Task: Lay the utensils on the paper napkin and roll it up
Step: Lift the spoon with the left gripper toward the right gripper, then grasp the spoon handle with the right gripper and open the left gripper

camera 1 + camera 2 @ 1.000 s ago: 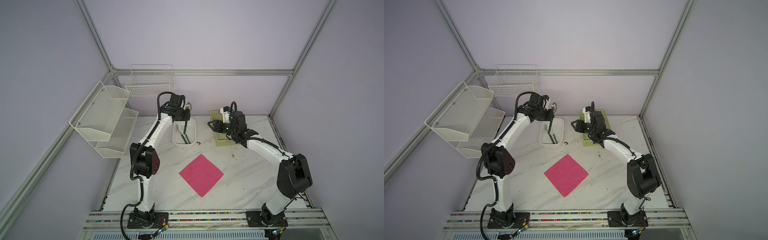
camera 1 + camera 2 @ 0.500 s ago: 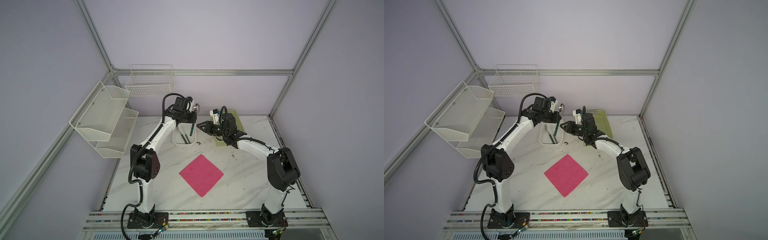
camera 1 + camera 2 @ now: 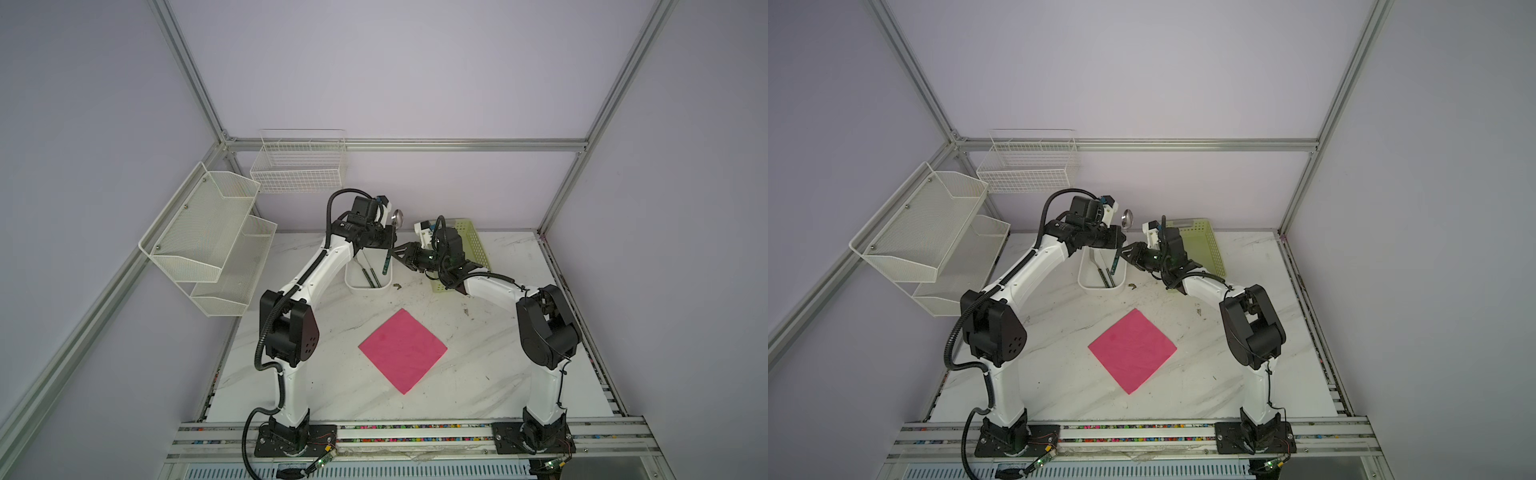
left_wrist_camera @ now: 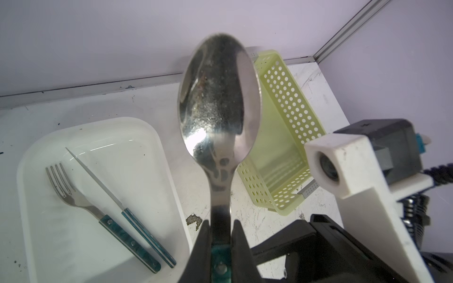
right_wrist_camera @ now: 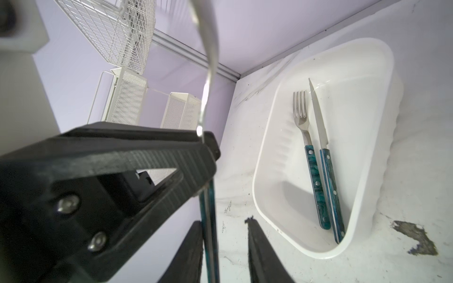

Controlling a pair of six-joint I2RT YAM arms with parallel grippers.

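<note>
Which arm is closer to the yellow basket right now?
Right. The right arm hangs right at the yellow basket; the left gripper holds the spoon above the white tub beside it.

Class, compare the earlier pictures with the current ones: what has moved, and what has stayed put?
The right gripper swung left from the green basket to the spoon, its jaws now open around the handle. The left gripper, shut on the spoon, edged slightly right. The napkin, tub, fork and knife stayed put.
</note>
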